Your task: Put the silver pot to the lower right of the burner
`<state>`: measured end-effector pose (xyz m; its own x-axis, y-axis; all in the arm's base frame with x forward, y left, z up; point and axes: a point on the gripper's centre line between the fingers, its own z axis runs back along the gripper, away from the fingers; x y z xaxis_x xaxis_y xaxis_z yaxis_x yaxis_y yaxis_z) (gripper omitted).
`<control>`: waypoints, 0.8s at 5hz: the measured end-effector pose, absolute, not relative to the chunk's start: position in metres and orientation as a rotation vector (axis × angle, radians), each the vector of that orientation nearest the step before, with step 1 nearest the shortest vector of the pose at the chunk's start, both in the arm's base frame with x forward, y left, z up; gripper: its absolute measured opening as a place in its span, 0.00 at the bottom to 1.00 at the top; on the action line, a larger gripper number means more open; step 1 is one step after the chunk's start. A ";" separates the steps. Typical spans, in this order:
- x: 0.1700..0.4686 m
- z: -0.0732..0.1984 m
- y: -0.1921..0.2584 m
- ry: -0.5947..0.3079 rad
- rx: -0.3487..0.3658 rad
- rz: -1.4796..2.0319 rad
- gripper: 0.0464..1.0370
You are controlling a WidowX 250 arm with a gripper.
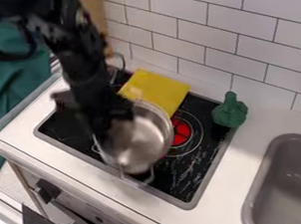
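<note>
Silver pot (141, 141) is upright over the stovetop (186, 193), left of the red burner (181, 131) and overlapping its near-left side in view; can't tell if its base is resting or slightly raised; gripper (107, 122) is at the pot's far-left rim; can't tell whether it's apart, together or clamped on that rim, too dark and merged there.

Handling, my read: thin metal, stiff, light to middling for its bulk; smooth wall, so slippery under a sideways pinch; hard to break, easy to tip or swing if held off-centre; best hold is across the rim, one side inside, one outside; the loop handle (151, 175) on the near side is a fair second choice, though thin and likely to let the pot pivot; target is lower right of the burner, so the pot likely needs to go right and nearer; keep it level, set the base down flat before letting go.

Count: one pot, one loop handle that I can make out on it; one lit-red burner; one yellow cloth (156, 87) behind the pot; one green toy vegetable (230, 112) by the stovetop's right edge; one grey sink (290, 183); one arm.
</note>
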<state>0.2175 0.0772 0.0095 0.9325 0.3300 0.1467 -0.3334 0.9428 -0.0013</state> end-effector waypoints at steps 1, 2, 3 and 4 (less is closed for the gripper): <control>0.225 -0.004 0.052 -0.137 -0.004 0.257 0.01; 0.223 -0.010 0.034 -0.119 -0.010 0.210 0.01; 0.224 -0.012 0.028 -0.127 -0.012 0.212 0.01; 0.228 -0.018 0.020 -0.106 -0.007 0.184 0.01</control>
